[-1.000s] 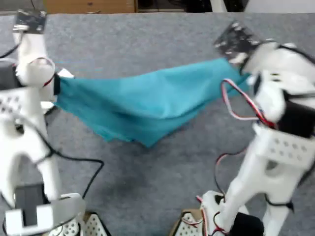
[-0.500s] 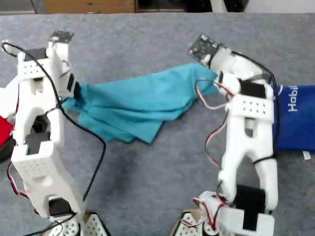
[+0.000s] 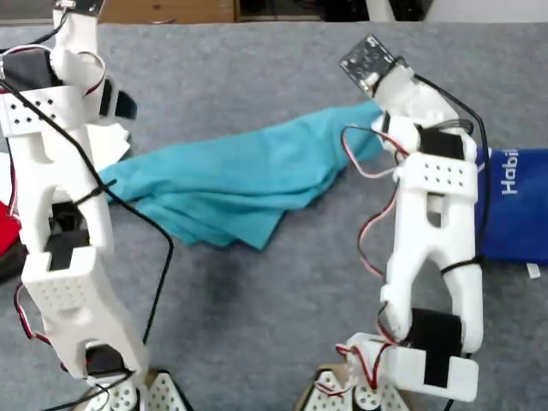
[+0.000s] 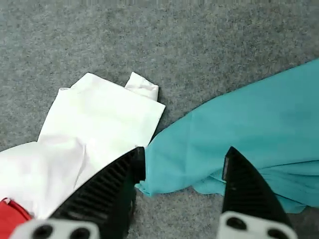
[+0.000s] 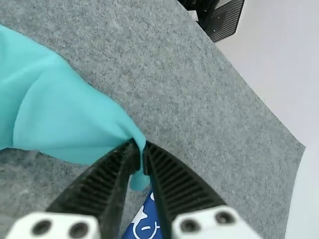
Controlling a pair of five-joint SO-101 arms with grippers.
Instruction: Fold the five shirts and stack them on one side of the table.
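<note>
Left gripper (image 4: 184, 164) has let go of the teal shirt (image 3: 240, 180) and pulled back from its end; half a second ago it was clamped there. Its fingers are now spread wide, hovering above that loose corner with nothing between them. Right gripper (image 5: 139, 149) has moved lower but kept its grip: it is pressed together on the shirt's opposite corner, the cloth pinched in and draping away from it. The teal shirt lies mid-table on the grey table (image 3: 257, 325), stretched between the two arms. It is rumpled, with extra layers bunched along its near edge. White shirt (image 4: 99, 124) lies flat right against the teal shirt's released end, one sleeve cuff sticking out. Red cloth (image 4: 10, 219) sits just past the white one, farther from the teal shirt. Blue cloth (image 3: 514, 205) lies beyond the pinched corner, beside the right arm.
</note>
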